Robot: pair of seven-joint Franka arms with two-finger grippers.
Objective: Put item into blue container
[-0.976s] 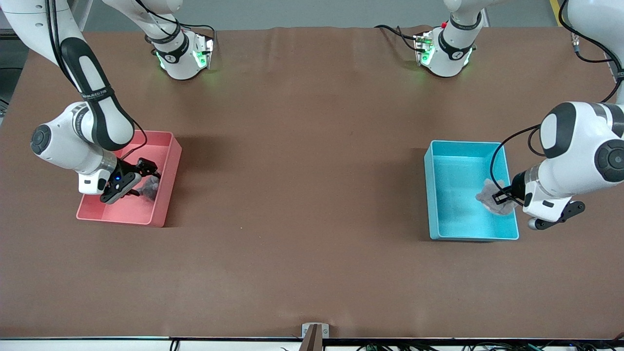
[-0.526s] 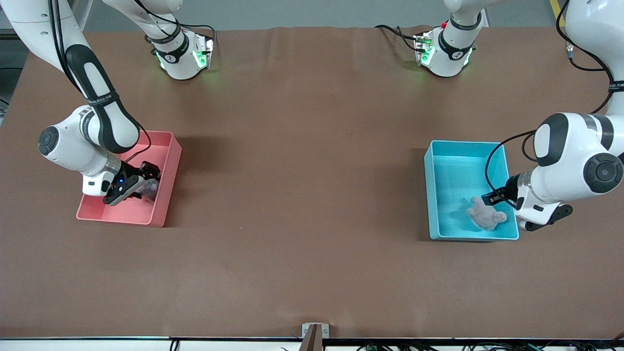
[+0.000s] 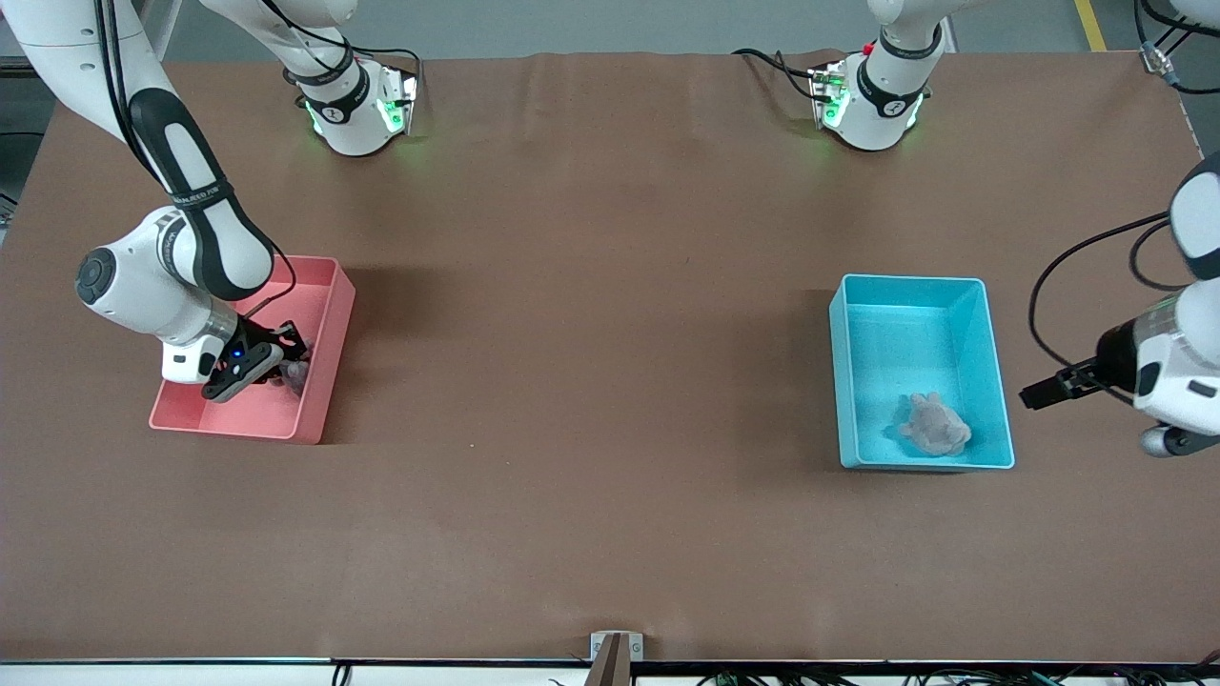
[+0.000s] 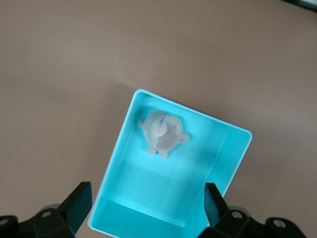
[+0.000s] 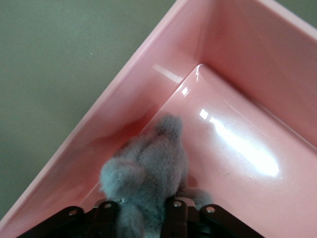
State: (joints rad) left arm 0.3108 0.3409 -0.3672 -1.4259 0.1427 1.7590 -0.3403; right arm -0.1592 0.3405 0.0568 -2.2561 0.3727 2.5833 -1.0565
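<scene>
We see two white arms with glossy rounded shells and black joint bands; the right arm [image 3: 181, 238] bears small white lettering on its band. Both bases [image 3: 353, 105] glow green. Black cables [image 3: 1077, 267] loop along the left arm. Each tool is black, the right tool [image 3: 286, 367] with a blue light beside it.

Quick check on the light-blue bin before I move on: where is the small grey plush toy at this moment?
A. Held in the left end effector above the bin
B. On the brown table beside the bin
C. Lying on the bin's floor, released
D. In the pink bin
C: the small grey plush toy lies on the floor of the rectangular light-blue plastic bin, while the left end effector is open, over the table beside the bin.
</scene>
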